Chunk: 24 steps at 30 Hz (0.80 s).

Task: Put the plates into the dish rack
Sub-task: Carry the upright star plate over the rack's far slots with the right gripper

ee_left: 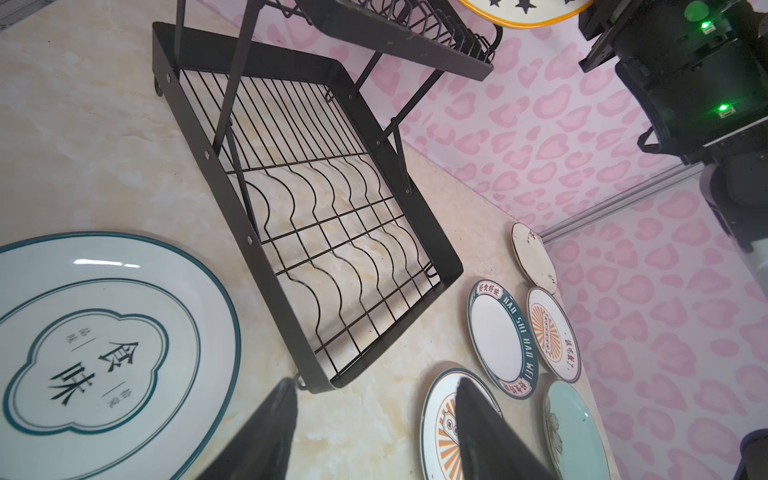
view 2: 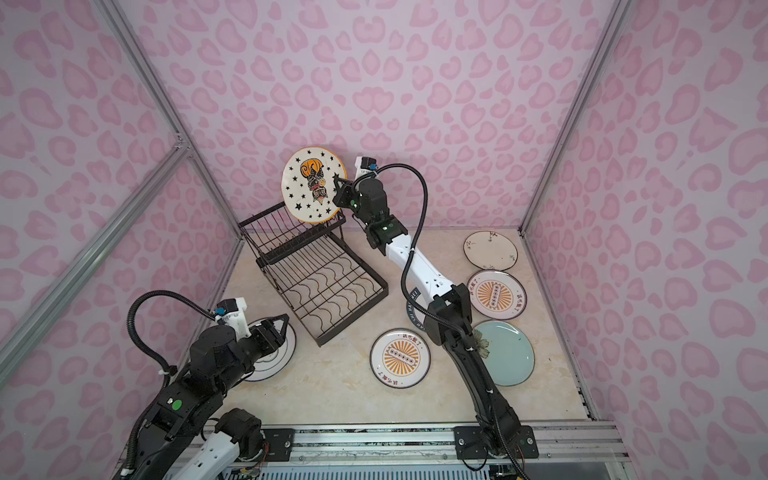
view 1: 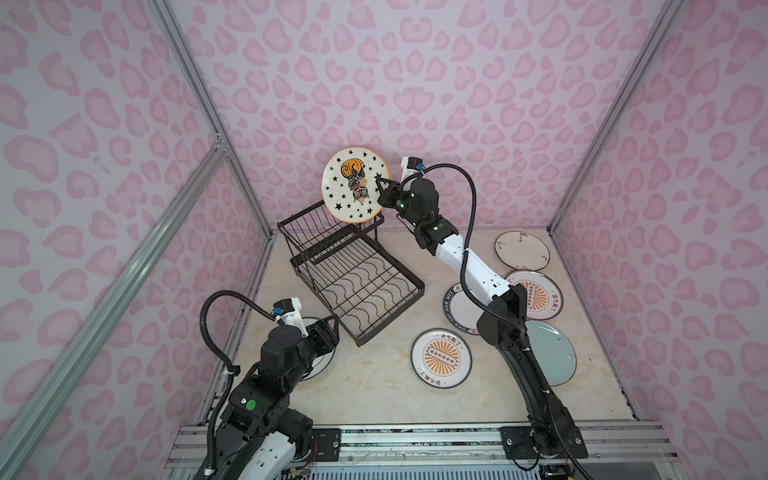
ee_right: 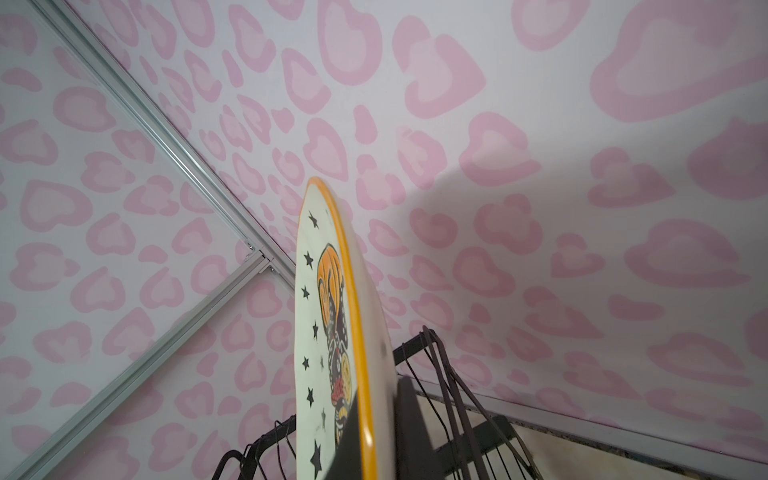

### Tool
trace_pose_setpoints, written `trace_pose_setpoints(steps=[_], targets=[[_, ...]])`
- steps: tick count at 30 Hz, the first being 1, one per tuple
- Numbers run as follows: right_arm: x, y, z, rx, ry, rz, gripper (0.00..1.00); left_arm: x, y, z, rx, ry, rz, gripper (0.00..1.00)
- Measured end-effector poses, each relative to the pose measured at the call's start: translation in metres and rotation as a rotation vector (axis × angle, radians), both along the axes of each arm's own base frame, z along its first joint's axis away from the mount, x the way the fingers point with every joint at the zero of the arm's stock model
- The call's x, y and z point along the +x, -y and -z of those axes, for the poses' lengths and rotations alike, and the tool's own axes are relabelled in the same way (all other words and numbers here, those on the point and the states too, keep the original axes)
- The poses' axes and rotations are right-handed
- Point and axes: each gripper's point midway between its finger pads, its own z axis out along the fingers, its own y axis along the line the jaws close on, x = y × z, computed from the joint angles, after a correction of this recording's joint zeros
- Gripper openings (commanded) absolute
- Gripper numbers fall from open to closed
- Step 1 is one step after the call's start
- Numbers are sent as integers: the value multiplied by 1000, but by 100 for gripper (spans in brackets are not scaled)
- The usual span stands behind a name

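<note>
The star plate (view 1: 355,185) stands on edge over the far top basket (view 1: 299,215) of the dish rack (view 1: 420,286). The right claw (view 1: 380,181) pinches its rim tight. It is best to hold it straight and go down slowly, so it slips between two wires. The left claw (ee_left: 376,382) is open and empty.

Black-and-white arms (view 1: 478,270) carry ribbed black cables (view 1: 473,199) and green lights (view 1: 435,227).
</note>
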Motion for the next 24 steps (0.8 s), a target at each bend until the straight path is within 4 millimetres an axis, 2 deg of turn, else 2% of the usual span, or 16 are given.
trace_pose_setpoints(steps=[6,15,24], targets=[[-3,-5,1,-56,40,60,0,-4,-2,3,-13,-10,-10,63],[-8,-5,-12,-122,144,160,0,-12,-8,8,-17,-26,-28,62],[-6,4,-28,-184,244,233,0,-13,-10,11,-16,-36,-39,62]])
